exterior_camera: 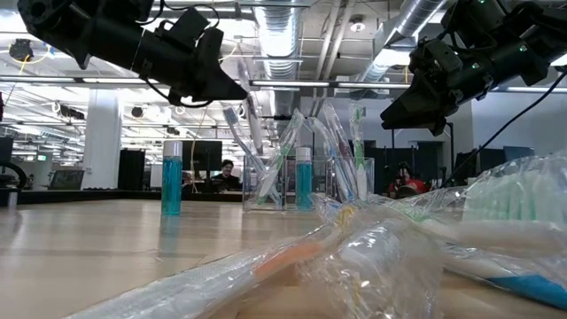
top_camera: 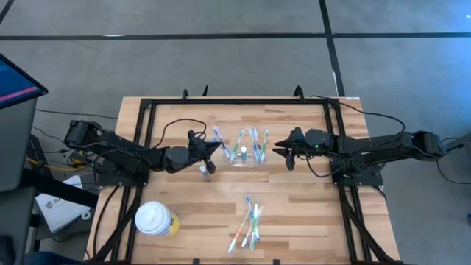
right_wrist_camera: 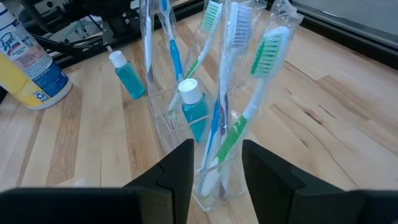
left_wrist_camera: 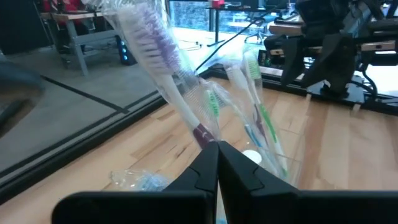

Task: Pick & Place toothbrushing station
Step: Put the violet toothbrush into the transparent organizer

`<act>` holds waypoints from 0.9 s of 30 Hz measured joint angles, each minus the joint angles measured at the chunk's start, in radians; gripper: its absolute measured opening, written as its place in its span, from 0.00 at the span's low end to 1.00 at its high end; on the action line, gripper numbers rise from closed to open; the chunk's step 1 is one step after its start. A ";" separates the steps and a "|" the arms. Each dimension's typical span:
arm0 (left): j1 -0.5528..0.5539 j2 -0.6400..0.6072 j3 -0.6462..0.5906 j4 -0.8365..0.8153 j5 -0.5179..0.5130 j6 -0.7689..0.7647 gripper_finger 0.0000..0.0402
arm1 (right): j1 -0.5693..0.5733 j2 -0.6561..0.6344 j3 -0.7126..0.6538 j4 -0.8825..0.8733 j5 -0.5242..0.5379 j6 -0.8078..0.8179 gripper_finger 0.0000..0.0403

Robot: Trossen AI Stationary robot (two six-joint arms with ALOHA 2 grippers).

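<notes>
The clear toothbrushing station (top_camera: 248, 159) stands on the table's middle. It holds several wrapped toothbrushes and a small blue bottle (right_wrist_camera: 194, 107). It also shows in the low view (exterior_camera: 266, 186) and the right wrist view (right_wrist_camera: 163, 118). My left gripper (top_camera: 216, 149) is shut, just left of and above the station's left end, by a wrapped purple toothbrush (left_wrist_camera: 163, 46) that leans out of that end. My right gripper (top_camera: 279, 152) is open and empty. It hovers off the station's right end, and in its wrist view (right_wrist_camera: 216, 163) its fingers frame that end. My left gripper's shut fingertips (left_wrist_camera: 217, 149) lie right at the purple toothbrush's handle (left_wrist_camera: 202, 134). I cannot tell whether they touch it, because the fingertips hide the spot.
A second small blue bottle (top_camera: 204, 171) stands on the table near the left gripper. A white-lidded yellow canister (top_camera: 155, 219) stands at the near left. A heap of wrapped toothbrushes (top_camera: 249, 222) lies near the front edge. A black frame (top_camera: 147, 125) borders the table.
</notes>
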 joint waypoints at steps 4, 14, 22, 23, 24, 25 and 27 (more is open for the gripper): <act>0.000 0.000 0.000 -0.001 0.012 0.005 0.00 | 0.000 0.000 0.000 0.000 0.000 0.000 0.31; 0.000 0.021 -0.001 0.003 0.000 0.049 0.00 | 0.000 0.000 0.000 0.000 0.021 0.000 0.31; -0.006 0.149 -0.002 0.082 0.003 0.050 0.00 | 0.000 0.000 0.000 0.000 0.022 0.000 0.31; -0.006 0.154 -0.002 0.095 0.003 0.051 0.00 | 0.000 0.000 0.000 0.000 0.022 0.000 0.31; -0.006 0.155 -0.002 0.112 0.003 0.053 0.00 | 0.000 0.000 0.000 0.000 0.022 0.000 0.31; -0.006 0.151 -0.002 0.125 0.003 0.059 0.00 | 0.000 0.000 0.000 -0.001 0.022 0.000 0.31; -0.006 0.123 -0.002 0.137 0.004 0.077 0.00 | 0.000 0.000 0.000 -0.001 0.022 0.000 0.31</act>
